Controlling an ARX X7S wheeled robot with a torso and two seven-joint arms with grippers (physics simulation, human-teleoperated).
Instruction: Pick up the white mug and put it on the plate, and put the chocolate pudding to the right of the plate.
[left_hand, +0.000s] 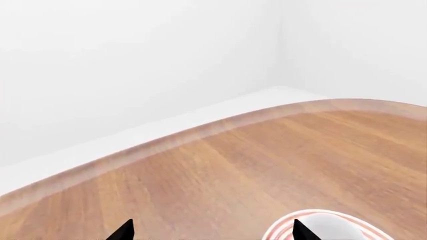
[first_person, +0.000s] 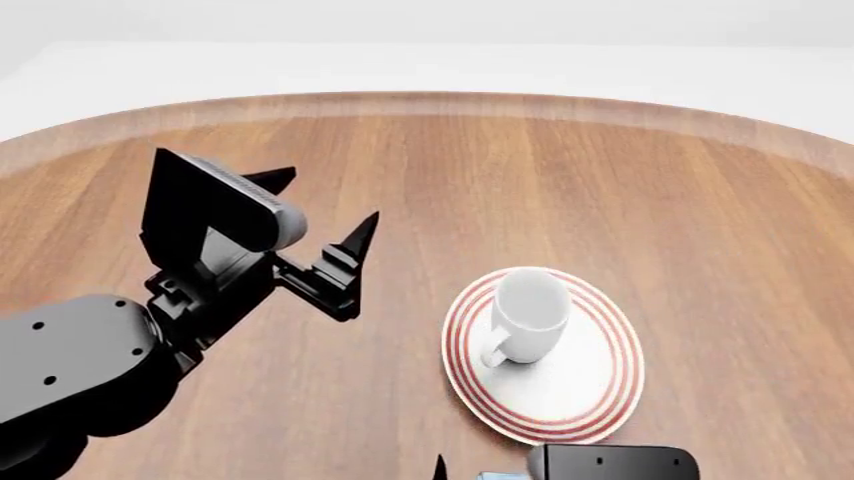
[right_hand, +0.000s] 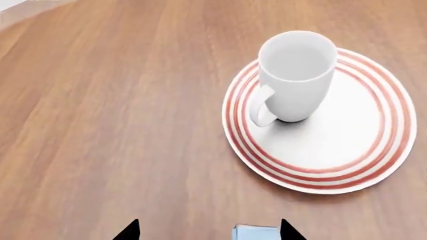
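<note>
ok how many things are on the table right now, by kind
mugs: 1, the white mug, upright on the plate
plates: 1, the plate with red rings
cartons: 1, a light blue corner showing at the right gripper, likely the chocolate pudding
total: 3

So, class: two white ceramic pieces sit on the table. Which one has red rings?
The plate, ringed red around its rim; the white mug standing on it is plain.
</note>
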